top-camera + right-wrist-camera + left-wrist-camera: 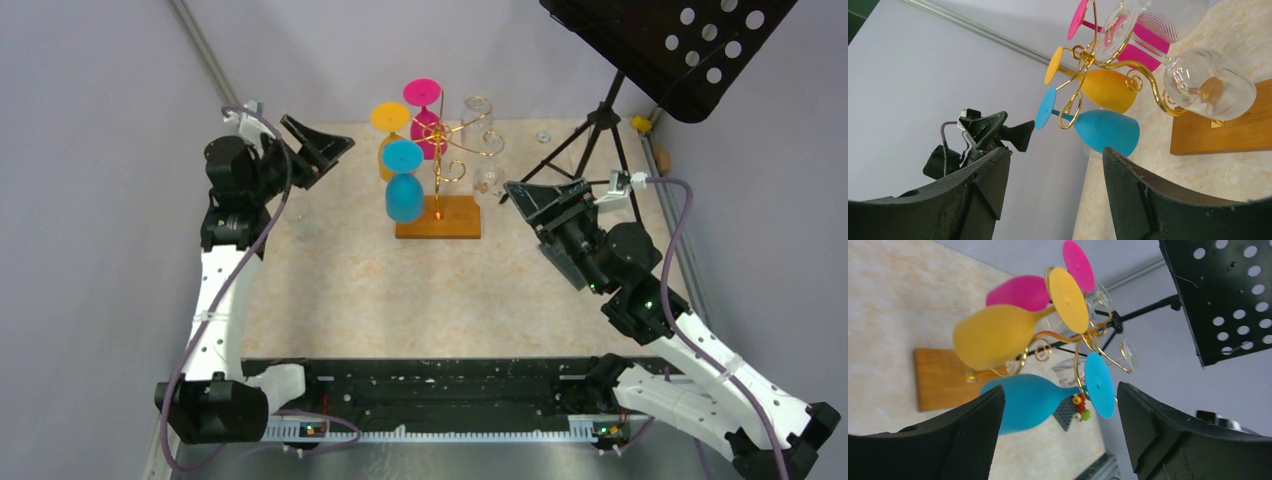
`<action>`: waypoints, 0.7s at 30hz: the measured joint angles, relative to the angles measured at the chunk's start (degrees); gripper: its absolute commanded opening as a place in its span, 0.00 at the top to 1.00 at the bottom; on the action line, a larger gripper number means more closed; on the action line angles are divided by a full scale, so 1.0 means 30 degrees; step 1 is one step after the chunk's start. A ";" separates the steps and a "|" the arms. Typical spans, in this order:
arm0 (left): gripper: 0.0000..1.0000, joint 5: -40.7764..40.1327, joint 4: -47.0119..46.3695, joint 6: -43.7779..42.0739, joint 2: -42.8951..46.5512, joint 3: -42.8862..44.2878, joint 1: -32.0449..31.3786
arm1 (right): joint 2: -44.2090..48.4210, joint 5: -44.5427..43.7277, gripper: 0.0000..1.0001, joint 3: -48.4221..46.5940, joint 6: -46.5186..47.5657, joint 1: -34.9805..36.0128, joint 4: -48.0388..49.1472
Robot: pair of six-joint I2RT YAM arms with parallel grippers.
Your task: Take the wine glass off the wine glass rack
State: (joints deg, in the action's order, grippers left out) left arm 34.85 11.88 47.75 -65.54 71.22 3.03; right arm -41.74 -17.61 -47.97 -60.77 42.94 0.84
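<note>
Left gripper (322,150) raised at 10 o'clock of wine glass rack (440,170), fingers spread, empty. Rack upright mid-table. Blue wine glass (404,190) hangs on it inverted, long axis vertical, bowl down. Right gripper (535,200) at 4 o'clock, fingers spread, empty.

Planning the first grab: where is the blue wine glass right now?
In the top view, the blue wine glass hangs upside down on the near-left side of the rack, just in front of the yellow glass.

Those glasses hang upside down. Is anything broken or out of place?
Nothing looks wrong. The wine glass rack stands upright, and the blue wine glass hangs bowl-down from it like the others. No breakage shows.
</note>
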 measured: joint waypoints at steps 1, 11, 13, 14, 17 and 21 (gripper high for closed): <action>0.16 0.0168 -0.0568 0.0794 0.0138 -0.0466 -0.0233 | -0.0066 0.0066 0.31 0.0000 -0.0058 0.0000 0.0007; 0.43 0.0335 -0.3024 0.4517 0.0219 -0.1530 -0.4262 | -0.0342 0.0437 0.32 0.0233 -0.0605 0.0000 0.0321; 0.48 0.0080 -0.3111 0.4765 0.0219 -0.1610 -0.4583 | -0.0328 0.0437 0.32 0.0240 -0.0634 0.0000 0.0342; 0.50 0.0000 -0.3177 0.4860 0.0219 -0.1712 -0.4641 | -0.0321 0.0430 0.32 0.0240 -0.0663 0.0000 0.0350; 0.51 -0.0313 -0.3249 0.5224 0.0219 -0.2076 -0.4656 | -0.0175 0.0408 0.32 0.0248 -0.0699 0.0000 0.0357; 0.50 -0.0634 -0.3242 0.5530 0.0219 -0.2375 -0.4656 | 0.0066 0.0379 0.32 0.0248 -0.0772 0.0000 0.0379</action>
State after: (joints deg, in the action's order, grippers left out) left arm 32.95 2.15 64.34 -64.88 64.10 -10.94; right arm -41.54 -16.47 -47.22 -63.09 42.94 1.98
